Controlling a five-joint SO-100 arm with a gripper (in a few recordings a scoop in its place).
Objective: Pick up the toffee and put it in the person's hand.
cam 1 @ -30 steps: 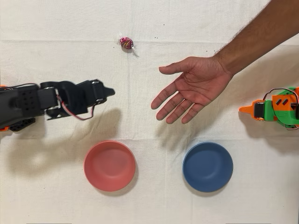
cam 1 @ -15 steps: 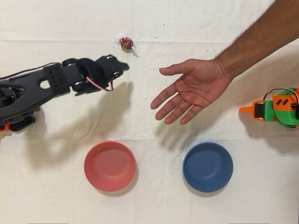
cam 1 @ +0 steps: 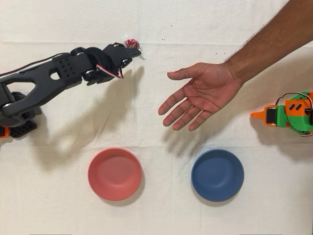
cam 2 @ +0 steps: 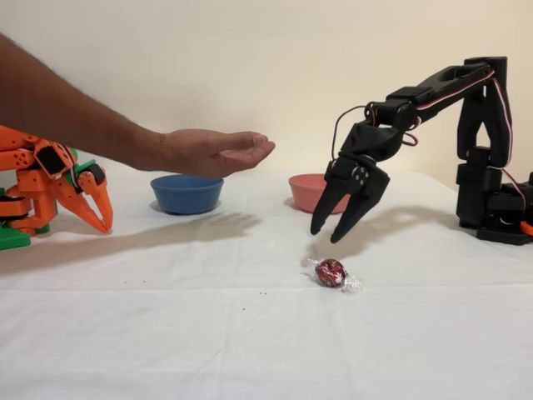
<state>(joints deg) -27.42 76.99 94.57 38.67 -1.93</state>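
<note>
Toffee [cam 2: 331,272]: shiny red wrapper, clear twists.

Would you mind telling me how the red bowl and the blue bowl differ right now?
The red bowl is salmon red, the blue bowl deep blue. In the overhead view the red bowl sits left, nearer the black arm, while the blue bowl sits right, below the person's hand. In the fixed view the end effector partly hides the red bowl; the blue bowl shows whole. Both are round, upright, empty and look alike in size.
</note>
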